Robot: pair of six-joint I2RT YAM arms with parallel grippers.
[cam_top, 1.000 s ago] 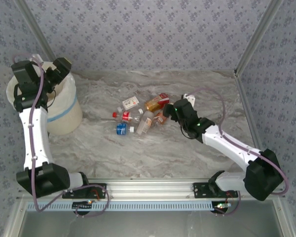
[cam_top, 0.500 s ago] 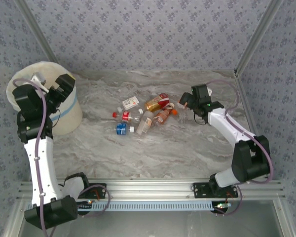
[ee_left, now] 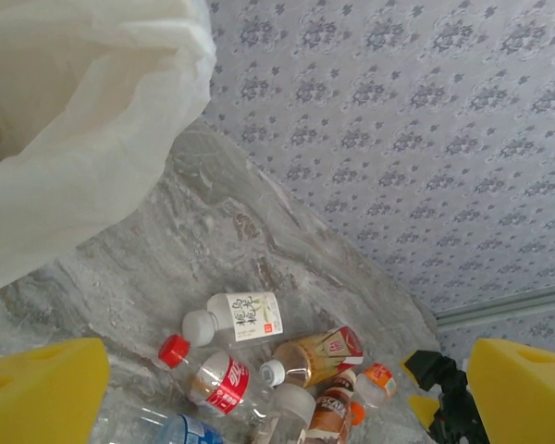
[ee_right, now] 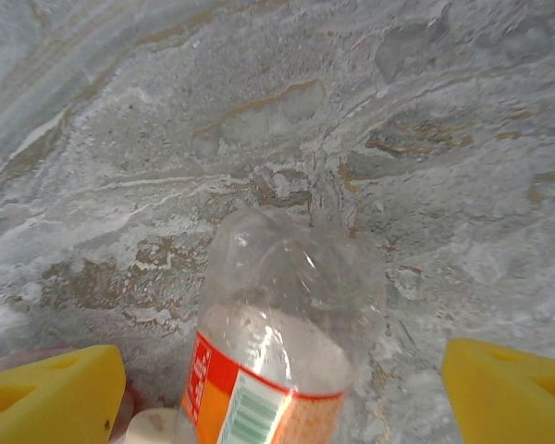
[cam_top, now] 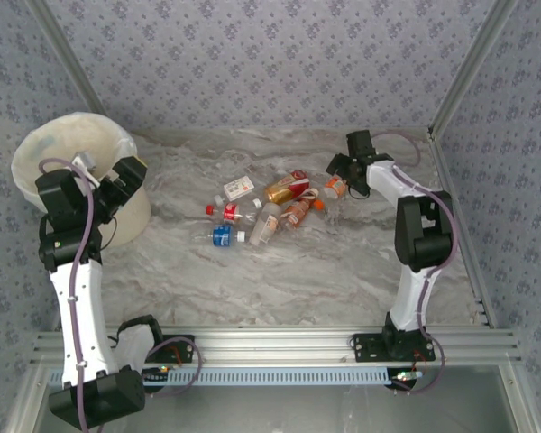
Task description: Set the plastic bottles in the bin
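Right wrist view: right fingers [ee_right: 48, 390] spread wide around an orange-labelled bottle [ee_right: 287, 338]; left wrist view: left fingers [ee_left: 39, 390] parted, empty, beside the bin [ee_left: 69, 120].

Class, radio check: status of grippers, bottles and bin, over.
Left gripper open beside bin. Right gripper open, straddling orange-labelled bottle. Other bottles clustered mid-table. No obstruction seen.

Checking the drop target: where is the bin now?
In the top view the bin stands at the far left of the table, the left gripper at its right side, the bottles lying apart to its right.
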